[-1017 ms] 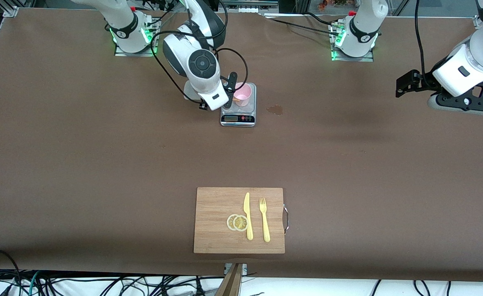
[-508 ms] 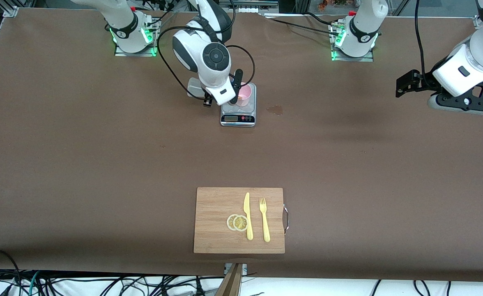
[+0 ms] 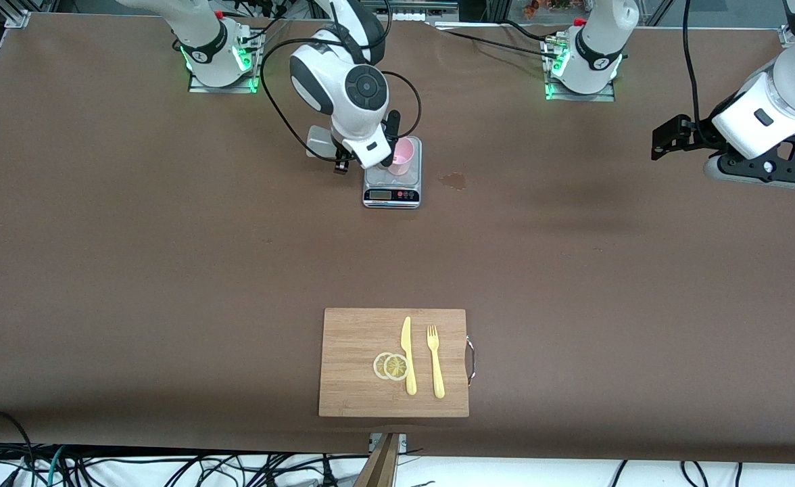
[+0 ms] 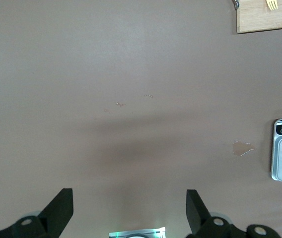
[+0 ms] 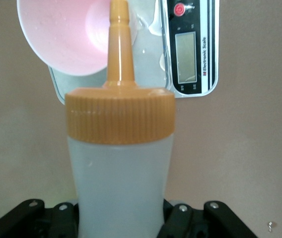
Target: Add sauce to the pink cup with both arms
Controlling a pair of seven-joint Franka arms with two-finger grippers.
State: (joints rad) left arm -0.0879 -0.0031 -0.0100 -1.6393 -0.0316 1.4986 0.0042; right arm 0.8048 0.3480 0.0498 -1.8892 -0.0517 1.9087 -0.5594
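1. right gripper (image 3: 377, 145) is over the grey scale (image 3: 393, 181), just beside the pink cup (image 3: 401, 156) on the side toward the right arm's end of the table.
2. its fingers are clamped on the sauce bottle (image 5: 119, 168); in the right wrist view the bottle's whitish body sits between the black finger mounts, orange cap (image 5: 119, 115) on.
3. the orange nozzle (image 5: 118, 42) points at the cup's rim; the tip overlaps the edge of the cup's opening in that view. cannot tell if any sauce is coming out.
4. pink cup stands upright on the scale's steel plate; the scale's display (image 5: 186, 58) and red button (image 5: 180, 8) are on the strip nearer the front camera.
5. a few wet drops show on the scale plate beside the cup (image 5: 148, 25).
6. left gripper (image 3: 668, 138) hangs over bare table at the left arm's end, well apart from the scale; fingers spread wide, nothing between them. this arm waits.
7. small wet stain (image 3: 453, 180) on the table beside the scale, toward the left arm's end.
8. wooden cutting board (image 3: 357, 331) near the front edge, with yellow knife (image 3: 407, 355), yellow fork (image 3: 435, 362) and two lemon slices (image 3: 390, 366) on it.
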